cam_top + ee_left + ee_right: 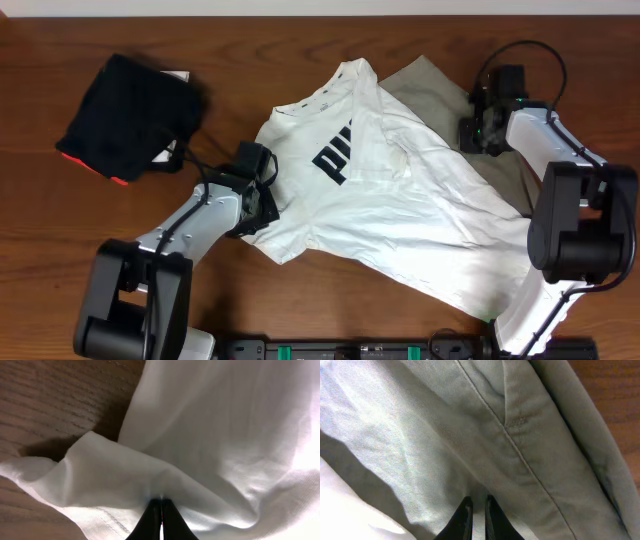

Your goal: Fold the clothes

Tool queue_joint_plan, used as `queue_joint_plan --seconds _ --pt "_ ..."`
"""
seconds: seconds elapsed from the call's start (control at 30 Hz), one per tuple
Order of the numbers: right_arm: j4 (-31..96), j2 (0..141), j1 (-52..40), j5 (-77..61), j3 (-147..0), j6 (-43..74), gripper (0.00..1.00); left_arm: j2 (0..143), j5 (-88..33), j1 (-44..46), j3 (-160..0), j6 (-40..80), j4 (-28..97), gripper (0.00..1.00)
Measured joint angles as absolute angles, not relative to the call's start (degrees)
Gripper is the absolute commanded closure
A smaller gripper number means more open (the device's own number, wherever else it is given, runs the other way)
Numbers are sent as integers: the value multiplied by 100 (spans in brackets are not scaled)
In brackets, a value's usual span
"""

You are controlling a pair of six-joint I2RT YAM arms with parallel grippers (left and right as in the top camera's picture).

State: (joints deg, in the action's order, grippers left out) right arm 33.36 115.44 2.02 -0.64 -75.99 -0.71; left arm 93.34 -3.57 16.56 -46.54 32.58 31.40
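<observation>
Wooden table underneath everything. Across its middle, spread face up and rumpled, a white T-shirt, collar toward the far edge, black chest lettering partly swallowed by a fold, hem trailing toward the near right. Under the T-shirt's far right side, a khaki garment, poking out past the shoulder and again along the right flank. Well to the T-shirt's left and clear of it, a folded black garment with a red-orange edge. At the T-shirt's left edge, the left gripper: fingers pressed together, pinching a raised fold of the white cloth. At the T-shirt's far right, over the khaki, the right gripper: fingers a narrow slit apart, tips down at the khaki fabric; holding it or not, cannot tell.
</observation>
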Motion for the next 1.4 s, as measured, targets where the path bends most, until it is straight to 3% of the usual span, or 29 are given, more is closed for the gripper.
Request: queue_joint_plan --seconds 0.27,0.77,1.2,1.4 --pt "3035 11544 202 -58 -7496 -71 94 9334 -344 1658 -4654 3168 3140 94" --pt "1258 11397 701 -165 -6661 -71 99 9282 -292 1673 -4560 3146 3065 94" --pt "519 11454 2187 78 -6578 -117 99 9277 -169 1699 -4550 3146 3070 94" --pt "746 11461 2263 -388 -6709 -423 91 9277 -128 1699 -4550 3146 3074 94"
